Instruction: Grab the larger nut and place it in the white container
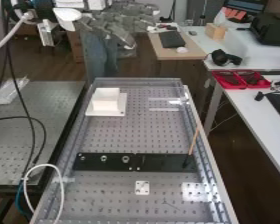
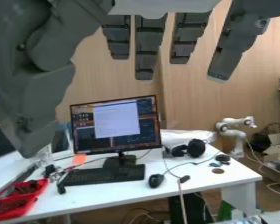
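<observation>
where the larger nut (image 1: 104, 158) stands, smaller nut (image 1: 82, 158) and bearing (image 1: 125, 159) flank it.

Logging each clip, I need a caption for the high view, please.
Open hand at the top, larger nut on the black bar, white container farther back.

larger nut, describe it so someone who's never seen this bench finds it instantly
On the perforated bench, nearer the camera than the white container, a flat black bar lies crosswise. Toward its left end in the high view, small round metal parts stand in a row. The larger nut is the middle one, between the smaller nut and the bearing.
</observation>
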